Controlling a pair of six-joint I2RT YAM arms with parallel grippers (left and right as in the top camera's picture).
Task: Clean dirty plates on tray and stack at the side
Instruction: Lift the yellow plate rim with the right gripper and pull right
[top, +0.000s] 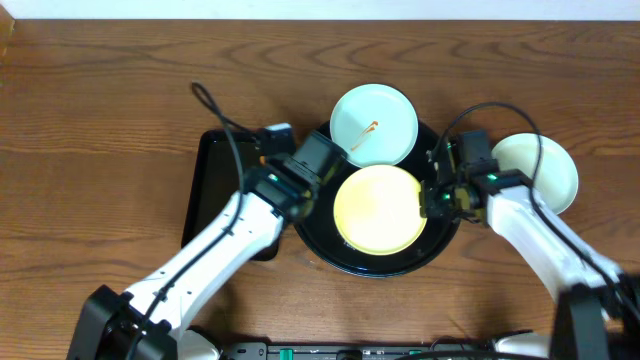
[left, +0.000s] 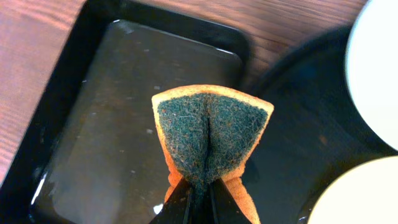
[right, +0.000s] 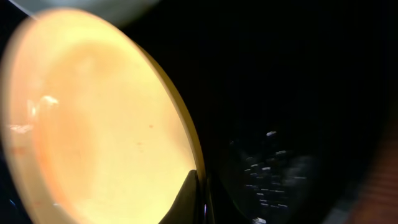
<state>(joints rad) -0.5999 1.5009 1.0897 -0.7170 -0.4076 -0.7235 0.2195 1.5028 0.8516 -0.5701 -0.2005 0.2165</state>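
Now we pinch the sponge (left: 208, 140) in our left gripper (left: 198, 196) — our right gripper (right: 200, 200) clamps the yellow plate (right: 93, 124) by its rim.

No writing, label, brand, number or sign can be read on the pale yellow round plate (top: 378, 208), the round glossy black tray (top: 322, 238), the green-and-orange scouring sponge (left: 211, 134) or the brown wooden table (top: 100, 120).
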